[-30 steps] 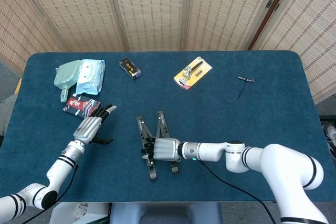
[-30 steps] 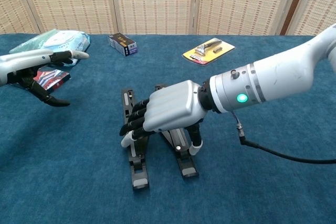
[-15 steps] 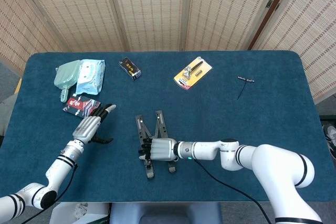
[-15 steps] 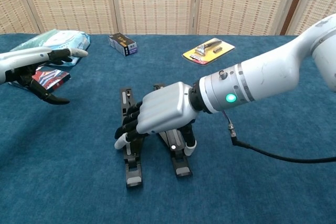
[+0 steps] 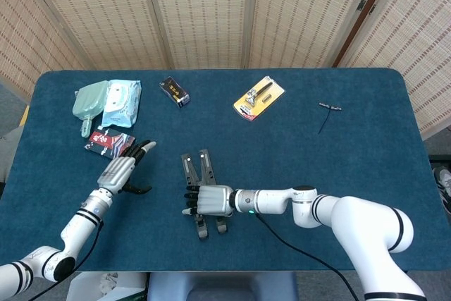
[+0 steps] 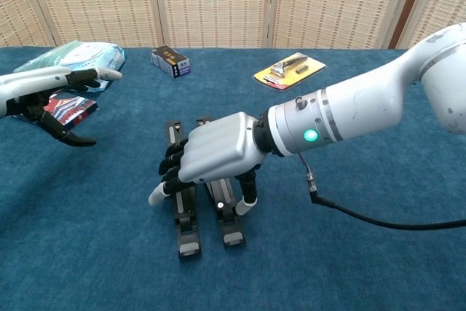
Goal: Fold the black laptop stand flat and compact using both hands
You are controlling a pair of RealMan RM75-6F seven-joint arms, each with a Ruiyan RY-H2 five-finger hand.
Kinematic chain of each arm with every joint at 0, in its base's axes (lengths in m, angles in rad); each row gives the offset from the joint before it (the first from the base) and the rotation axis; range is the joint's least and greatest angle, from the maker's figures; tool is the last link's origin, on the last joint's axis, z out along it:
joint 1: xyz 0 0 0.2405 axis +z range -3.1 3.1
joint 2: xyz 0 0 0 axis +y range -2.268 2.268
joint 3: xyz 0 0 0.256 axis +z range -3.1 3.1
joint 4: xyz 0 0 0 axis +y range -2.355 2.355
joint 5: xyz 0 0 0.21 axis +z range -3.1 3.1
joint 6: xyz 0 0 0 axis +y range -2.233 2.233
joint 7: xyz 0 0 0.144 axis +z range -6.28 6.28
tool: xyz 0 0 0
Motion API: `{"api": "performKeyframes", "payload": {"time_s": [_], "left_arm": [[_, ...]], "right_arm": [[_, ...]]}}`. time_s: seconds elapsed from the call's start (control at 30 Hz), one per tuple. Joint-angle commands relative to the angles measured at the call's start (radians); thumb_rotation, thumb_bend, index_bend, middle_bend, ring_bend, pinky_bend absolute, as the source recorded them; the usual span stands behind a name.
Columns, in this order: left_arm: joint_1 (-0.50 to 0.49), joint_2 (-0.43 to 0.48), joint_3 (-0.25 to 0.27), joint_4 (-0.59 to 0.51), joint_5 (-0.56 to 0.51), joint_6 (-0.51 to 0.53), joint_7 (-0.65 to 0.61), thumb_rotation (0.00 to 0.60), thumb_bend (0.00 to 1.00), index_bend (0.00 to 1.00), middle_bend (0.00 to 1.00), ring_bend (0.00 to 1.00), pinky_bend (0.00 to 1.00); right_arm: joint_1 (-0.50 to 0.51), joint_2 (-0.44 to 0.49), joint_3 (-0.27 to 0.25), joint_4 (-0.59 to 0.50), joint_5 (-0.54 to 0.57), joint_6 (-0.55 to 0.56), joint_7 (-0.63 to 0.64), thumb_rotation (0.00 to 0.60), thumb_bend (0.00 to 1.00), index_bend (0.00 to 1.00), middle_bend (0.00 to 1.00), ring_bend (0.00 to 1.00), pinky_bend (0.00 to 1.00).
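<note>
Blue cloth surface (image 5: pixel 366 132) w/ woven screens behind. Head view: right hand (image 5: pixel 210 200) lies palm-down over black laptop stand (image 5: pixel 196 168) near front-centre, fingers wrapped on its two nearly parallel legs. Left hand (image 5: pixel 124 169) hovers w/ fingers spread, holding nothing, beside red packet (image 5: pixel 106 141). Chest view: right hand (image 6: pixel 211 158) grips stand (image 6: pixel 187 218); left hand (image 6: pixel 51 92) open-fingered at left edge.

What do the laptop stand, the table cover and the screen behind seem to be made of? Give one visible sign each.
Laptop stand: probably metal, matte black; thin rigid bars with pale end pads.
Table cover: blue fabric, perhaps felt or carpet; a fuzzy, unreflective surface.
Screen: woven reed or bamboo panels in pale frames, judging by the fine ribbing.
</note>
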Motion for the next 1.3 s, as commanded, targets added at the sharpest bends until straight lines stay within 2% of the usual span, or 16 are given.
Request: {"api": "performKeyframes", "payload": {"time_s": [0.03, 0.17, 0.23, 0.4, 0.5, 0.57, 0.6, 0.63, 0.7, 0.73, 0.77, 0.9, 1.0, 1.3], "left_arm": [[0.001, 0.000, 0.001, 0.000, 0.001, 0.001, -0.002, 0.600, 0.17, 0.00, 0.00, 0.00, 0.00], [0.002, 0.000, 0.003, 0.001, 0.004, 0.000, -0.005, 0.600, 0.17, 0.00, 0.00, 0.00, 0.00], [0.003, 0.001, 0.004, 0.002, 0.005, 0.000, -0.006, 0.600, 0.17, 0.00, 0.00, 0.00, 0.00], [0.002, 0.001, 0.003, 0.001, 0.008, 0.001, -0.008, 0.600, 0.17, 0.00, 0.00, 0.00, 0.00], [0.001, 0.001, 0.003, 0.000, 0.010, 0.001, -0.008, 0.600, 0.17, 0.00, 0.00, 0.00, 0.00], [0.000, 0.001, 0.003, -0.001, 0.011, 0.000, -0.007, 0.600, 0.17, 0.00, 0.00, 0.00, 0.00], [0.000, 0.002, 0.003, -0.002, 0.011, 0.000, -0.006, 0.600, 0.17, 0.00, 0.00, 0.00, 0.00], [0.000, 0.002, 0.002, -0.003, 0.012, 0.001, -0.005, 0.600, 0.17, 0.00, 0.00, 0.00, 0.00], [-0.001, 0.004, 0.001, -0.005, 0.012, 0.001, -0.002, 0.600, 0.17, 0.00, 0.00, 0.00, 0.00], [-0.003, 0.005, 0.001, -0.006, 0.012, 0.000, 0.001, 0.600, 0.17, 0.00, 0.00, 0.00, 0.00], [-0.003, 0.005, 0.001, -0.006, 0.011, -0.001, 0.003, 0.600, 0.17, 0.00, 0.00, 0.00, 0.00], [-0.009, 0.006, 0.001, -0.008, 0.009, -0.007, 0.016, 0.600, 0.17, 0.00, 0.00, 0.00, 0.00], [-0.011, 0.002, -0.004, -0.007, 0.003, -0.002, 0.029, 0.600, 0.17, 0.00, 0.00, 0.00, 0.00], [0.010, 0.023, -0.009, -0.024, -0.015, 0.048, 0.091, 0.600, 0.17, 0.00, 0.00, 0.00, 0.00]], "right_arm": [[-0.004, -0.013, -0.004, 0.019, -0.005, 0.021, 0.011, 0.600, 0.15, 0.02, 0.35, 0.00, 0.00], [-0.009, -0.032, -0.006, 0.053, -0.010, 0.052, 0.029, 0.600, 0.17, 0.10, 0.43, 0.01, 0.00], [-0.014, -0.041, -0.005, 0.071, -0.013, 0.073, 0.038, 0.600, 0.18, 0.14, 0.48, 0.04, 0.00], [-0.022, -0.053, -0.006, 0.098, -0.011, 0.096, 0.051, 0.600, 0.19, 0.18, 0.56, 0.12, 0.00], [-0.027, -0.056, -0.007, 0.109, -0.009, 0.102, 0.047, 0.600, 0.19, 0.18, 0.58, 0.14, 0.00], [-0.028, -0.051, -0.006, 0.103, -0.003, 0.094, 0.037, 0.600, 0.19, 0.17, 0.51, 0.12, 0.00], [-0.030, -0.047, -0.004, 0.095, 0.003, 0.089, 0.033, 0.600, 0.18, 0.13, 0.42, 0.08, 0.00], [-0.034, -0.041, 0.003, 0.083, 0.014, 0.085, 0.023, 0.600, 0.16, 0.07, 0.30, 0.03, 0.00], [-0.043, -0.029, 0.015, 0.057, 0.036, 0.074, 0.006, 0.600, 0.13, 0.01, 0.13, 0.00, 0.00], [-0.052, -0.020, 0.025, 0.036, 0.055, 0.067, -0.009, 0.600, 0.12, 0.00, 0.05, 0.00, 0.00], [-0.059, -0.009, 0.032, 0.018, 0.070, 0.058, -0.023, 0.600, 0.11, 0.00, 0.01, 0.00, 0.00], [-0.095, 0.058, 0.061, -0.079, 0.131, 0.041, -0.118, 0.600, 0.07, 0.00, 0.00, 0.00, 0.00], [-0.155, 0.122, 0.088, -0.172, 0.199, 0.068, -0.189, 0.600, 0.06, 0.00, 0.00, 0.00, 0.00], [-0.443, 0.349, 0.128, -0.434, 0.436, 0.299, -0.428, 0.600, 0.07, 0.00, 0.00, 0.00, 0.00]]}}
